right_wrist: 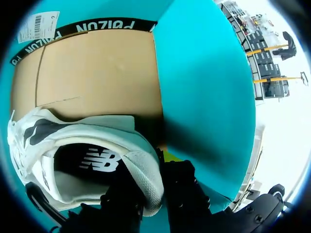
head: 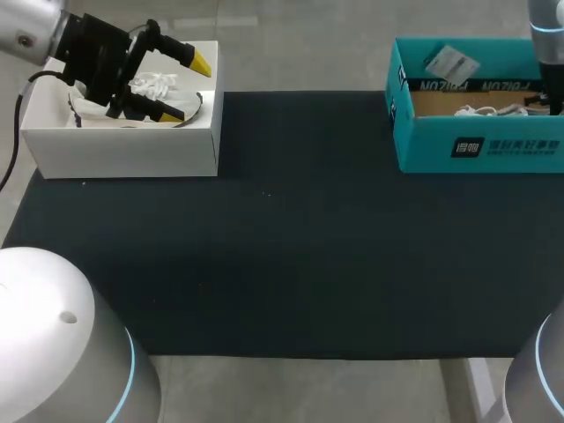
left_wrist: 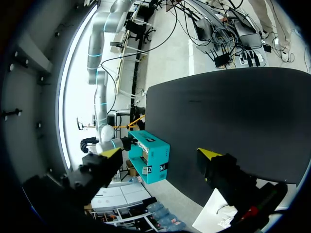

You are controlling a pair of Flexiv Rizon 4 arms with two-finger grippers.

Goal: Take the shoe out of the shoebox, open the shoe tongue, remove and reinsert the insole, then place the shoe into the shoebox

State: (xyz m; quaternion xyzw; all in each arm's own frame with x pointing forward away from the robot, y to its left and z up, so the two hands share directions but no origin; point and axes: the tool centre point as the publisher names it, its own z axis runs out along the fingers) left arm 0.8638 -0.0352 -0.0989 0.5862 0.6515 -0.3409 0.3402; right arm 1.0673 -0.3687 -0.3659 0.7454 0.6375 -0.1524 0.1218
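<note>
**Right gripper clamping the shoe's heel inside the shoebox**

The white shoe [right_wrist: 82, 141] is lying inside the teal shoebox [head: 476, 145], which is sitting at the far right corner of the dark counter [head: 291, 247]. The right arm [head: 548, 53] is reaching down into that box. In the right wrist view, the right gripper [right_wrist: 148, 167] is pinching the shoe's padded heel collar, with one finger inside the opening and the other against the outside of the heel, next to the box's teal wall. The shoe is resting on the brown cardboard floor of the box, its laces pointing away from the gripper.

At the far left corner, the left gripper [head: 185, 86] is hanging over a white box [head: 123, 150] with its fingers spread wide and nothing between them. A white shoe is lying in that box.
</note>
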